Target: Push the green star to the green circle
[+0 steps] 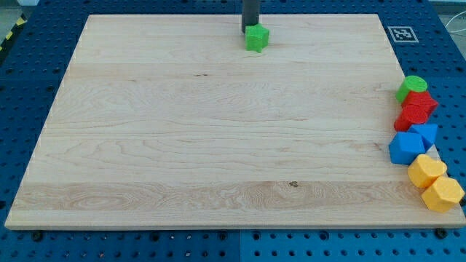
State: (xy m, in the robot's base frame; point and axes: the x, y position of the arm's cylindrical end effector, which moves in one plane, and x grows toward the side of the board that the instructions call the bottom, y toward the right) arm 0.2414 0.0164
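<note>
- My tip (250, 31) was seen near the view's top edge, touching or just beside the upper left side of the green star (256, 38); which of the two could not be told.
- No gripper was fitted, so no open or closed state could be reported; only a straight dark rod was present.
- The green star was found at the top middle of the desk (182, 145), well apart from the green circle (412, 86) at the view's right edge.
- The push was judged best directed toward the view's right and slightly down, with my tip kept behind the star's left side so it would not slip off.
- Care was judged needed near the red blocks (416, 109) touching the circle, with blue blocks (411, 143) and yellow blocks (435, 183) below.
- The rod's upper part was cut off by the frame, and the shapes in the crowded right-hand cluster were hard to make out.
</note>
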